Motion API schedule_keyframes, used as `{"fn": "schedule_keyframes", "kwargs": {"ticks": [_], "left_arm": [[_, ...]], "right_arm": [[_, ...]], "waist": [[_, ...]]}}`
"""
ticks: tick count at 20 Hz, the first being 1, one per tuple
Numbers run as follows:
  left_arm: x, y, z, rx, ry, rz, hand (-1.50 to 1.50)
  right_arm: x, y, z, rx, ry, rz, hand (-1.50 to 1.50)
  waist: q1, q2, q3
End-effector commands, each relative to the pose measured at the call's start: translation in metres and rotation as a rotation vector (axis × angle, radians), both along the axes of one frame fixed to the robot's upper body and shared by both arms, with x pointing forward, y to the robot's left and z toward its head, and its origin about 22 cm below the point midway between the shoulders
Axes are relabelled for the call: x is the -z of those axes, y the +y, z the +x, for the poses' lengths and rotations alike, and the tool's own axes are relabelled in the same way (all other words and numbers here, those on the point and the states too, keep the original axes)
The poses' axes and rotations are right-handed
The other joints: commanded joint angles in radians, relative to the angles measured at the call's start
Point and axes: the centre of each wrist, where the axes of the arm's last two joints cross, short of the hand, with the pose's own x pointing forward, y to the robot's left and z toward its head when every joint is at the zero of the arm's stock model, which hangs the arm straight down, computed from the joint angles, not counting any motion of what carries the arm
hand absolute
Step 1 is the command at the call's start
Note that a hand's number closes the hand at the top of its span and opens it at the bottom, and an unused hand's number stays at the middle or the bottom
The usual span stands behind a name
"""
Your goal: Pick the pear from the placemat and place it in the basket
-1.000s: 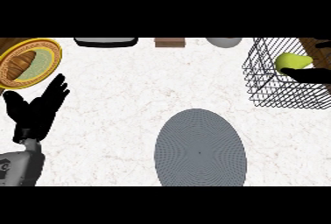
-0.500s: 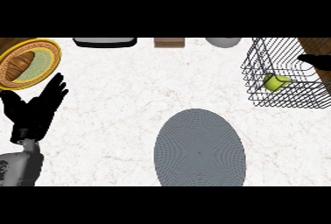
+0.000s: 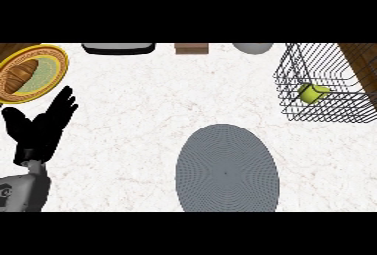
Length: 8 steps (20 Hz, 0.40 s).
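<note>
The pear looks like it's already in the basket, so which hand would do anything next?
Probably neither needs to. The pear lies inside the basket. Only the left hand shows, open and resting far from it; the right hand is out of view.

A white marbled table (image 3: 132,124) with faint reddish veins is seen, evenly lit; brown wood (image 3: 362,52) is shown beyond its far corners.

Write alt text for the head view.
A green pear lies inside a black wire basket at the counter's right edge, and the grey oval placemat is bare. The open left hand rests at the left, below a plate with bread.
</note>
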Motion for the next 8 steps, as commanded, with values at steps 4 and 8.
{"fn": "schedule_keyframes", "kwargs": {"ticks": [4,8], "left_arm": [[-0.009,0.001,0.007,-0.015,-0.009,-0.003,0.0],[-0.012,0.004,0.013,0.017,0.002,-0.014,0.0]], "right_arm": [[0.009,-0.088,-0.086,-0.09,0.096,-0.029,-1.5],[0.008,-0.114,-0.117,-0.132,0.114,-0.023,-1.5]], "waist": [[-0.002,0.004,0.002],[0.011,0.008,0.003]]}}
